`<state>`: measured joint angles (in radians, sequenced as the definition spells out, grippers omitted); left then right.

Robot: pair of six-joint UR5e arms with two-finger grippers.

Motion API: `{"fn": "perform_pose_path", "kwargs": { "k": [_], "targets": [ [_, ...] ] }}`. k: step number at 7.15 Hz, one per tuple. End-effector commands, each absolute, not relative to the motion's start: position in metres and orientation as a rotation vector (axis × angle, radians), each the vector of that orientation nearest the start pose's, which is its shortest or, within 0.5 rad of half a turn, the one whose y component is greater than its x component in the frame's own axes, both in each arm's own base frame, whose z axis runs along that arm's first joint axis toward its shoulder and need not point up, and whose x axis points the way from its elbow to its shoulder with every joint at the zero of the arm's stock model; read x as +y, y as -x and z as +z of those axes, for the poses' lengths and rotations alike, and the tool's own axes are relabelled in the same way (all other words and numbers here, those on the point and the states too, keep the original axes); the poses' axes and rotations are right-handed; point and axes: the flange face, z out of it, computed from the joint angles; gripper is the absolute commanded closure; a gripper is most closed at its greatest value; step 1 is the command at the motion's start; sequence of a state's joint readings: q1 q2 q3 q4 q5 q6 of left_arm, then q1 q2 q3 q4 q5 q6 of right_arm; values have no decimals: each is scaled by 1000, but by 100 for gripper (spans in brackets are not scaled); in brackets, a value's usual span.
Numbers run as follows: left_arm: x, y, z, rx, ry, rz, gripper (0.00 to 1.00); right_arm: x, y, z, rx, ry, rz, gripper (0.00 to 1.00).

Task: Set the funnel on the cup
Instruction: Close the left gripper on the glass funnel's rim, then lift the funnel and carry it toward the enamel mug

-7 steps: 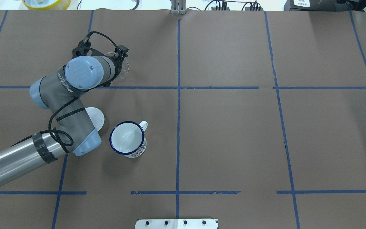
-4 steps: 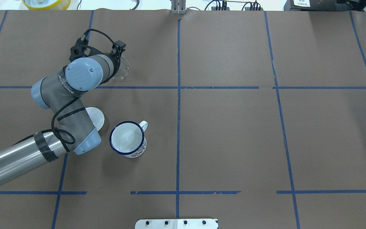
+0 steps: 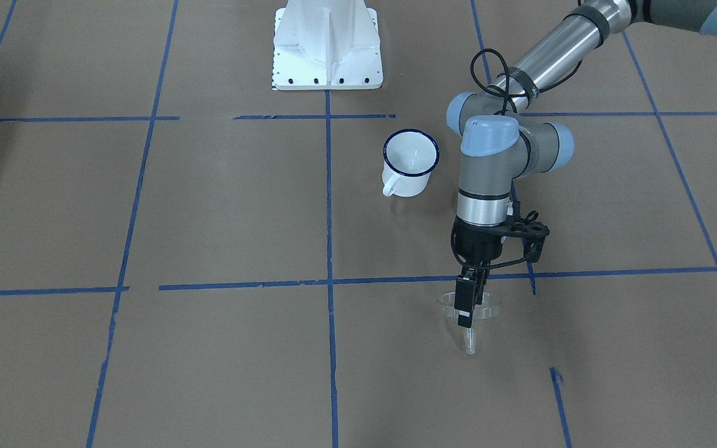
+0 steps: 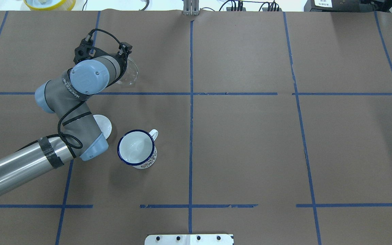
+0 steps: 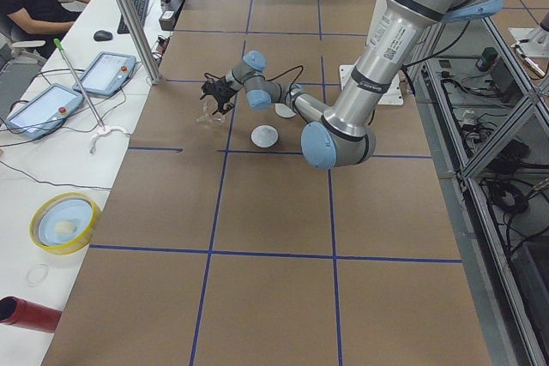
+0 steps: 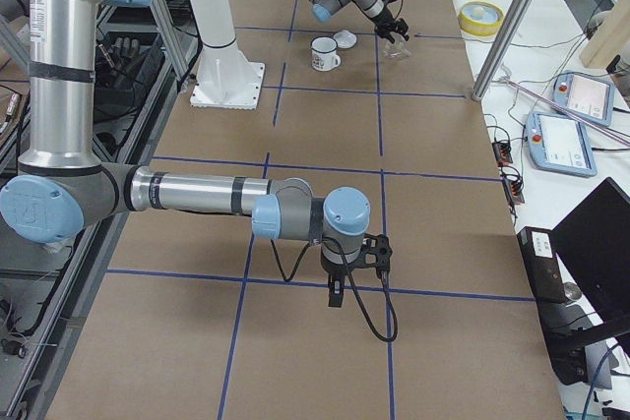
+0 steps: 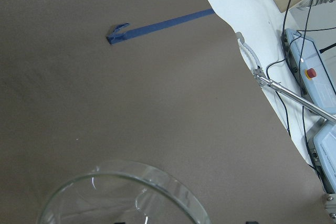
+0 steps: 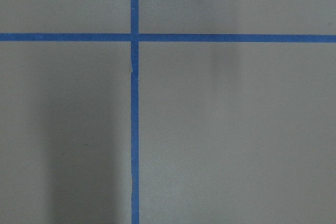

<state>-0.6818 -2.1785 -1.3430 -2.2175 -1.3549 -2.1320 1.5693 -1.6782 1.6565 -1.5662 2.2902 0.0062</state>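
Note:
The clear funnel (image 4: pixel 130 70) is between the open fingers of my left gripper (image 3: pixel 465 309), spout pointing down, over the table at the far left. The fingers are starting to close around its rim, which also shows at the bottom of the left wrist view (image 7: pixel 121 192). The white mug with a blue rim (image 4: pixel 136 148) stands upright and empty nearer the robot, apart from the funnel; it also shows in the front view (image 3: pixel 411 158). My right gripper (image 6: pixel 335 294) shows only in the exterior right view, low over bare table far from both, and I cannot tell whether it is open.
A round white lid (image 4: pixel 103 125) lies next to the mug, partly under my left arm. A yellow bowl (image 4: pixel 49 3) sits past the table's far edge. The robot base plate (image 3: pixel 327 46) is at the near side. Operator tablets (image 5: pixel 103 75) lie off the table.
My left wrist has shifted slightly toward the far left of the table. The mug and lid have not moved.

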Motion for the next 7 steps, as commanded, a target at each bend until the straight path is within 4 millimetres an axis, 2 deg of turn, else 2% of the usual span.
{"fn": "perform_pose_path", "kwargs": {
  "k": [1,2,3,4,5,6,7],
  "targets": [
    [-590,-479,326,1095,-276,-1228,95,-445,-67,670,-719,19,10,0],
    [-599,-462,316,1173,-286,-1237,100,-445,-67,670,-719,19,10,0],
    [-598,-459,316,1211,-253,-1217,100,-445,-67,670,-719,19,10,0],
    [-601,-451,308,1232,-250,-1219,100,-445,-67,670,-719,19,10,0],
    [-604,-432,294,1268,-187,-1183,100,-445,-67,670,-719,19,10,0],
    [-608,-396,275,1307,-136,-1156,100,-445,-67,670,-719,19,10,0],
    [-592,-359,269,1304,-93,-1065,100,-445,-67,670,-719,19,10,0]
  ]
}}
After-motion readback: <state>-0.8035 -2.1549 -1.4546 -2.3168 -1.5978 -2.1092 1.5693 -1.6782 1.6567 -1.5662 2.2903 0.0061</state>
